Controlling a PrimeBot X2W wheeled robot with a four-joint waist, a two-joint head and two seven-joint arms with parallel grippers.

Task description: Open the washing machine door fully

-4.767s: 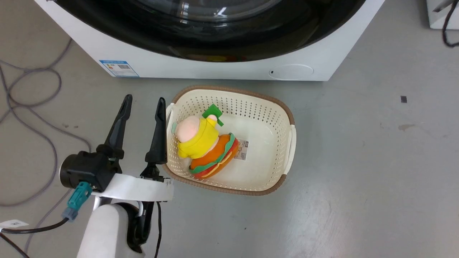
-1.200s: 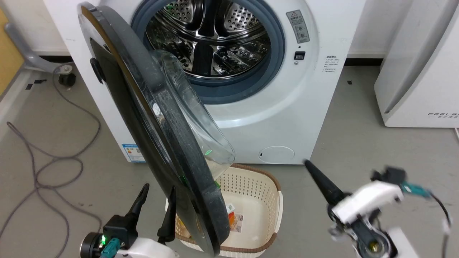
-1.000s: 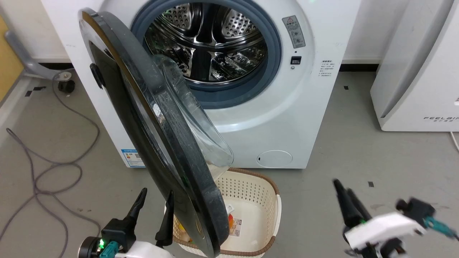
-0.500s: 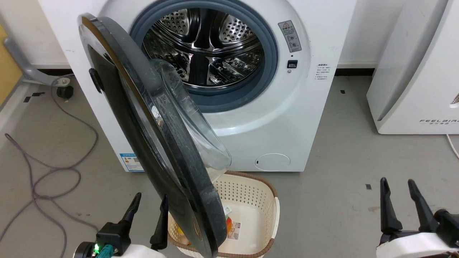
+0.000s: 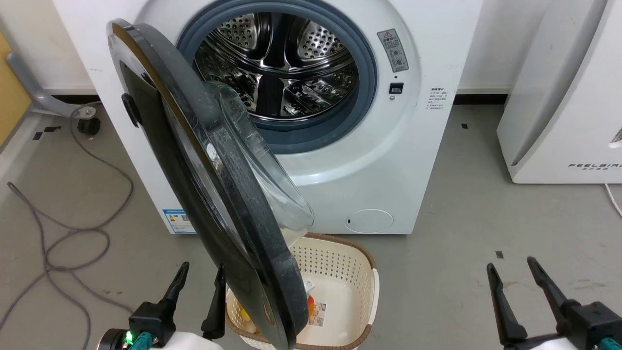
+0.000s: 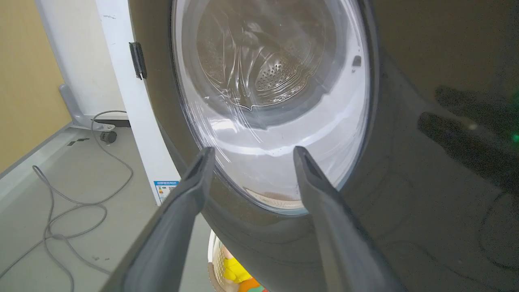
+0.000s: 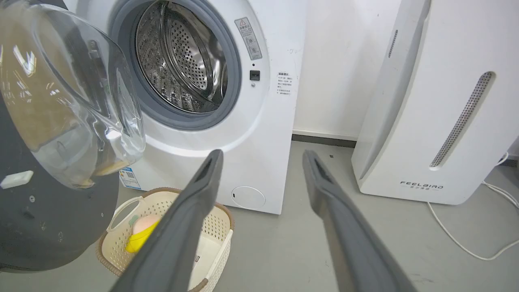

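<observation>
The washing machine (image 5: 388, 160) is a white front-loader with its steel drum (image 5: 277, 63) exposed. The washing machine door (image 5: 214, 194) hangs from its left hinge, swung out about halfway, its rim edge-on to the head view. The clear glass bowl (image 5: 262, 180) bulges toward the drum. My left gripper (image 5: 202, 267) is open and empty, just left of the door's lower edge. In the left wrist view it (image 6: 253, 150) points at the glossy front of the door (image 6: 405, 182). My right gripper (image 5: 511, 263) is open and empty over the floor at the lower right, apart from the door (image 7: 40, 219).
A cream basket (image 5: 335, 238) with a plush toy (image 7: 140, 233) sits on the floor under the door's lower edge. A white FEELBIRD appliance (image 5: 559, 121) stands to the right. Grey cables (image 5: 63, 233) loop on the floor at left.
My right gripper has swung farther right and a little lower, and its fingers now point up. The door and my left gripper have stayed about where they were.
</observation>
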